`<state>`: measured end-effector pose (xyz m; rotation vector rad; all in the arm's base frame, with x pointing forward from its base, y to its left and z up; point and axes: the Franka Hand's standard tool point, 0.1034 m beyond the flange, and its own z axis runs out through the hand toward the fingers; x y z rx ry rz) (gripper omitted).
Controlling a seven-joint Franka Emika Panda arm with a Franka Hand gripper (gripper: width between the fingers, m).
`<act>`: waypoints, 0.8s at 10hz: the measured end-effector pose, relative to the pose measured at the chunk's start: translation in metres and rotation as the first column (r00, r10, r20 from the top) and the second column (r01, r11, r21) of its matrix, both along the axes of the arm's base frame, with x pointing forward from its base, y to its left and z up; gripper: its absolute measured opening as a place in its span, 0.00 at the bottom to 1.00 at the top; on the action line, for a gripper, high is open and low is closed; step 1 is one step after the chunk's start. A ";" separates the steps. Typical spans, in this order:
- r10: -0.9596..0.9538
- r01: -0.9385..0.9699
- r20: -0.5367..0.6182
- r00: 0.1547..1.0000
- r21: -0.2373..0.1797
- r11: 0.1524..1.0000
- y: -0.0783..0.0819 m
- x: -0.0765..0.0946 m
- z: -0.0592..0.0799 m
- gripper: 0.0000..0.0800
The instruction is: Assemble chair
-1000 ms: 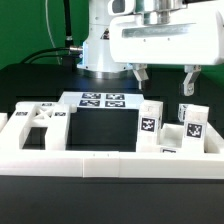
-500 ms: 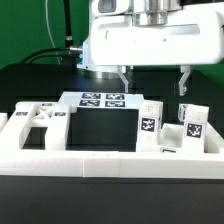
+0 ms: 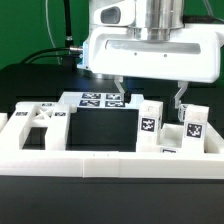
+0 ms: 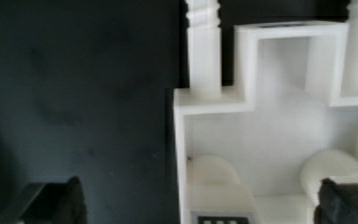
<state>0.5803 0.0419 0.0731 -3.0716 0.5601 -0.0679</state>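
White and glossy, the X-braced seat (image 3: 38,125) is lying inside the border wall (image 3: 100,160) at the exterior view's left, and the marker board (image 3: 103,100) is lying flat behind the middle. Further right, the gripper (image 3: 150,95) is hanging with its fingers spread wide, gripping nothing, just above the tagged blocks (image 3: 148,122) standing upright there.

Counter (image 3: 100,128): black, matte. A white border wall (image 3: 90,160) runs along the lower part of the frame and turns up at the left. The marker board (image 3: 103,100) lies flat at upper centre. The X-braced seat (image 3: 38,122) lies at left, just beside the wall's corner. At right stand the inner block (image 3: 148,122) and the outer block (image 3: 192,122), both upright and apart. A small tagged piece (image 3: 168,150) sits low between them.
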 end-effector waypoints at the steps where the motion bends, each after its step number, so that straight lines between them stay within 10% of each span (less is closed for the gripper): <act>1: 0.000 0.000 0.000 1.000 0.000 1.000 0.000 0.000 0.000 0.81; 8: -0.015 0.018 0.061 0.998 -0.050 0.999 -0.003 -0.008 -0.041 0.81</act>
